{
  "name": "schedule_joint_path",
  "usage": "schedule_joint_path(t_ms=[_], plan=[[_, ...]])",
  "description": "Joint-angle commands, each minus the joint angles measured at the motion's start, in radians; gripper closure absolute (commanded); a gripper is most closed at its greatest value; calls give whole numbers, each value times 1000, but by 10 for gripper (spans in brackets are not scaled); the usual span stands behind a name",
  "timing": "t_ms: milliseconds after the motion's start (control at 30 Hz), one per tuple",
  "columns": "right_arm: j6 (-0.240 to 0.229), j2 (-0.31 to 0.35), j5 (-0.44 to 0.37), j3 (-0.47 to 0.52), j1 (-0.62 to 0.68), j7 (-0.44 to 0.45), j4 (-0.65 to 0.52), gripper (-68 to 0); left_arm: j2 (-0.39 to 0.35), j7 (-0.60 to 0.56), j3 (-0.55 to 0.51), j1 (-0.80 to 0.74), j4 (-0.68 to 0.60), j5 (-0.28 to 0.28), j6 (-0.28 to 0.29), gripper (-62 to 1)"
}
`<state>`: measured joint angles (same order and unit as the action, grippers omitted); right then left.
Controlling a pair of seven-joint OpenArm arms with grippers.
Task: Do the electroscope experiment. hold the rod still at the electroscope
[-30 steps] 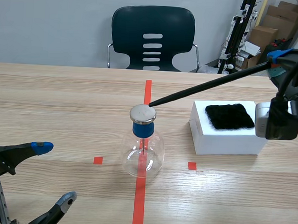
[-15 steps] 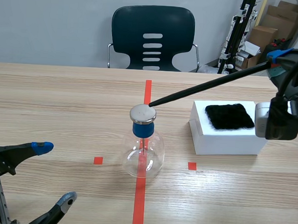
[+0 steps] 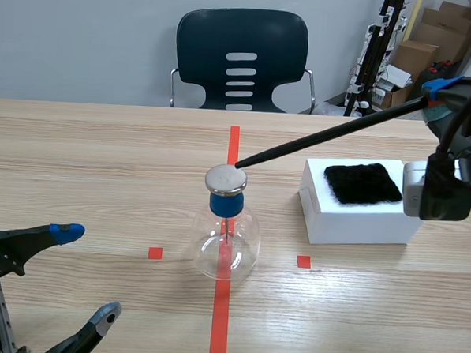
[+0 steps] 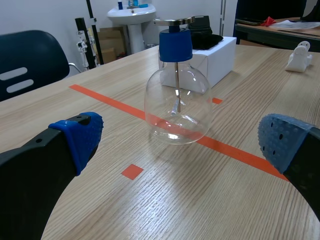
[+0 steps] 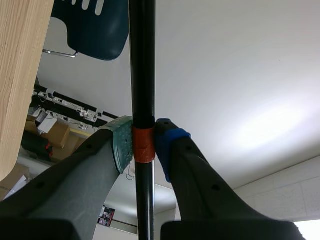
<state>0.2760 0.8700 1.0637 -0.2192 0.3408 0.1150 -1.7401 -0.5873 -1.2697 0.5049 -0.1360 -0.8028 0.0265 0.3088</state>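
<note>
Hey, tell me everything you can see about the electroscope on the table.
The electroscope is a clear, round-bellied glass flask, closed by a blue stopper that carries a flat, shiny metal disc. A thin metal stem hangs from the stopper into the bulb. It stands upright on the wooden table, astride the orange-red tape line. The tip of the black rod, held in the right claw, sits above the disc, not touching it. Nothing else touches it either.
</note>
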Motion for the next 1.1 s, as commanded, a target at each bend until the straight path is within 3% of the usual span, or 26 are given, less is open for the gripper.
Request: schedule_joint_path(t_ms=[0, 133, 267, 367, 533, 767, 1067], plan=[[15, 2, 0, 2, -28, -5, -16, -4, -3, -20, 0, -2, -13, -6, 0, -623], [19, 2, -9, 2, -27, -5, -16, -4, -3, -20, 0, -2, -13, -6, 0, -623], [82, 3, -65, 5, 1, -22, -35, -4, -3, -19, 0, -2, -13, -6, 0, -623], [117, 2, -97, 38, 74, -27, -76, -4, -3, -19, 0, -2, -13, -6, 0, -623], [129, -17, -138, 126, 237, -27, -160, -4, -3, -18, 0, -2, -13, -6, 0, -623], [151, -173, -141, 282, 457, 73, -229, -4, -3, -19, 0, -2, -13, -6, 0, -623], [173, -386, -152, 415, 649, 238, -239, -4, -3, -18, 0, -2, -13, -6, 1, -623]])
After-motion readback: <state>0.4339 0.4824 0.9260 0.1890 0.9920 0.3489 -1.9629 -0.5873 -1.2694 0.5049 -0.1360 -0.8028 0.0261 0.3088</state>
